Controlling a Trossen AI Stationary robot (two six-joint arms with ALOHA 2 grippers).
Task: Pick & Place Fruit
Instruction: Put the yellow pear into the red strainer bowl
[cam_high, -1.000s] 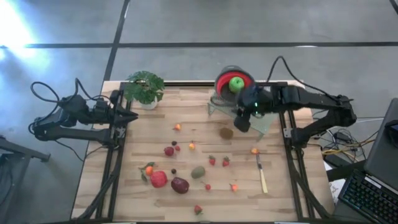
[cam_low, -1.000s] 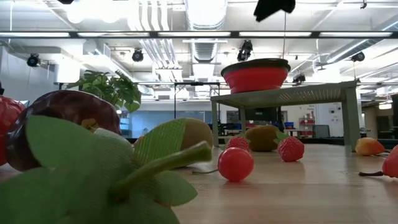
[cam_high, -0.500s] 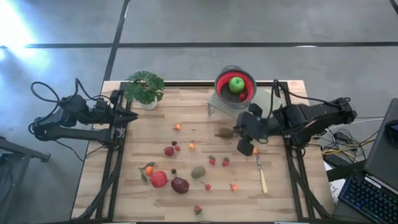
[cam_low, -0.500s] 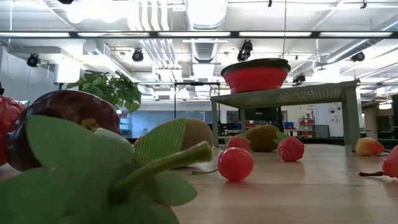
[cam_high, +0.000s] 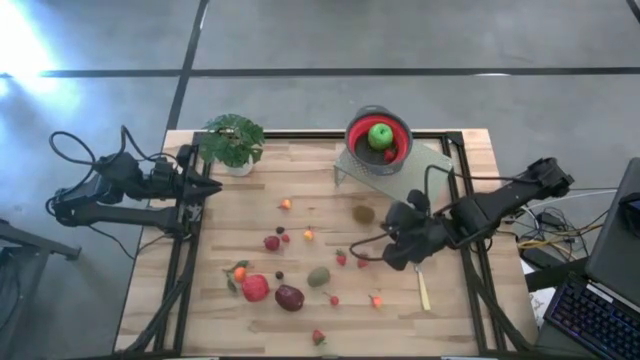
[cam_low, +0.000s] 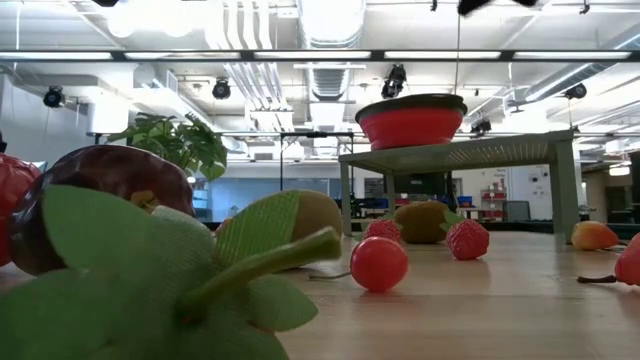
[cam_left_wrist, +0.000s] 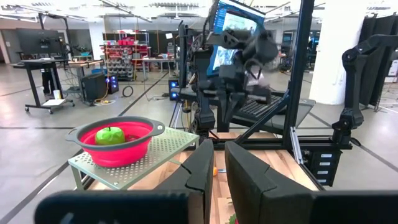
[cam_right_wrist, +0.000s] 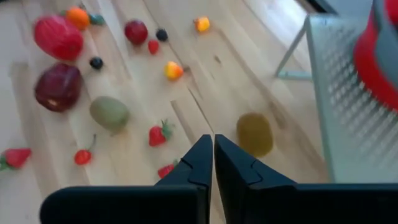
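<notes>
In the high view the fruit lies spread over the wooden table: a brown kiwi (cam_high: 363, 213), a second kiwi (cam_high: 318, 276), a red apple (cam_high: 254, 288), a maroon plum (cam_high: 289, 297), strawberries (cam_high: 341, 258) and small orange pieces (cam_high: 308, 235). A green apple (cam_high: 380, 135) sits in the red bowl (cam_high: 362, 128) on the perforated rack (cam_high: 412, 170). My right gripper (cam_high: 390, 255) hangs shut above the table next to two strawberries (cam_right_wrist: 158, 134), holding nothing. My left gripper (cam_high: 207, 187) waits slightly open at the table's left edge.
A leafy potted plant (cam_high: 232, 140) stands at the far left corner. A pale-handled knife (cam_high: 421, 285) lies near the right gripper, toward the near edge. Dark frame rails (cam_high: 180, 270) run along the table's left and right sides. Bare wood shows between the plant and the rack.
My right gripper has moved from beside the rack and bowl toward the table's near edge, passing the kiwi, and now hangs over the strawberries. The arm has swung round with it. No fruit has moved.
</notes>
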